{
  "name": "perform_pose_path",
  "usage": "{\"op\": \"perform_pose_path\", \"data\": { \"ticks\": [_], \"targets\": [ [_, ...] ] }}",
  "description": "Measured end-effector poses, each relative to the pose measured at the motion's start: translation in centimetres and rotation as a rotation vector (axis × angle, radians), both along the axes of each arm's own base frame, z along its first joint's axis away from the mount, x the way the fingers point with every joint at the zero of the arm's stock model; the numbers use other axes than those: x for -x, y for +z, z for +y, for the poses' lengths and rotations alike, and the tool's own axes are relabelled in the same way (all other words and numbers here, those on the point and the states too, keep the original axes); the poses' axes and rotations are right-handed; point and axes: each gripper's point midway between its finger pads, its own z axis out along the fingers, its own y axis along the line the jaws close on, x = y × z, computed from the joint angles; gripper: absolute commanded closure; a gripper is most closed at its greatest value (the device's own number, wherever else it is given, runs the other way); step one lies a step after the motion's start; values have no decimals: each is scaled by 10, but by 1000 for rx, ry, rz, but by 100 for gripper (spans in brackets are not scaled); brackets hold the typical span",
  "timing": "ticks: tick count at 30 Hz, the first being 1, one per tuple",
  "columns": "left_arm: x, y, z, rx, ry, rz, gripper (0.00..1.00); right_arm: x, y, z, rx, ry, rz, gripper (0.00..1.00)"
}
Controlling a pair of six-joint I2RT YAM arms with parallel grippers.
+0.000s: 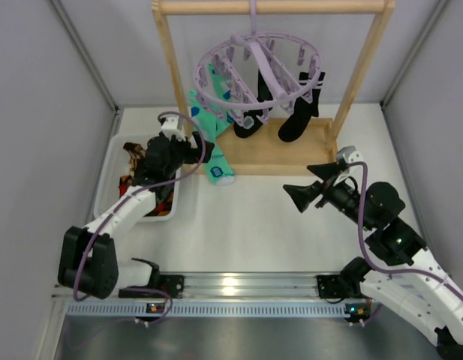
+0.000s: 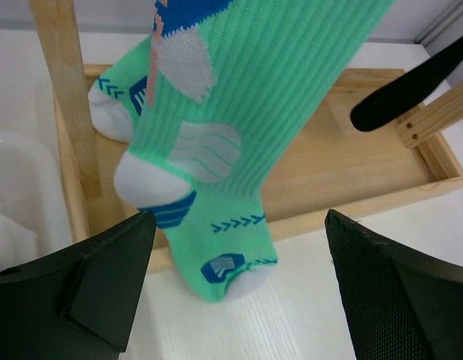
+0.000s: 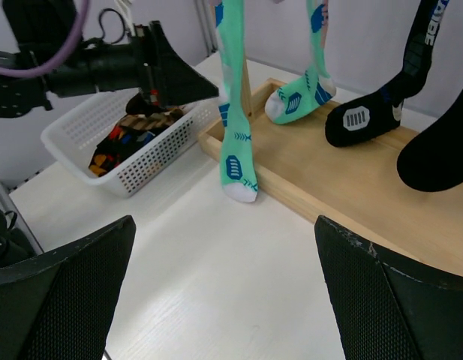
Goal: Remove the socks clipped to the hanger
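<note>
**Socks on hanger: none off**

We log: left gripper (image 2: 239,240), spread, facing the mint sock (image 2: 291,90) clipped under the hanger (image 1: 254,71); black socks (image 1: 299,120) beside it; right gripper (image 3: 225,232), spread, well apart. Risk: our sideways pull swings or unhooks the hanger.

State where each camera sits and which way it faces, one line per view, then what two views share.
Top external: above and behind the bases, looking down at the hanger on the wooden frame; both arms show, left gripper and right gripper open.
Left wrist: on the left arm, facing a mint-green sock close up; left fingers at the bottom corners.
Right wrist: looks low across the table at black socks and basket; right fingers at the bottom corners.
Shared: both wrist views show that mint-green sock.
</note>
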Motion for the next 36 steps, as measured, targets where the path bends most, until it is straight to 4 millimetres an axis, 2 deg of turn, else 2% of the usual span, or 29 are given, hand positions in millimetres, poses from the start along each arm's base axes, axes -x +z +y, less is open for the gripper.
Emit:
{"op": "perform_pose_path", "data": {
  "ticks": [6, 10, 19, 26, 32, 36],
  "targets": [
    [-35, -44, 2, -63, 30, -19, 2, 8, 4, 8, -9, 70, -35, 0],
    [-50, -64, 6, -90, 57, -22, 2, 14, 1, 12, -1, 111, -52, 0],
    [-70, -71, 6, -106, 79, -70, 2, 23, 2, 21, 4, 187, -70, 1],
    [-86, -78, -6, -92, 60, -96, 2, 22, -3, 28, 10, 220, -62, 1],
    [-93, -83, -16, -61, 32, -101, 2, 22, -8, 32, 9, 238, -60, 1],
    [-89, -80, -20, -49, 37, -108, 2, 12, -13, 36, -3, 215, -46, 1]
  ]
}}
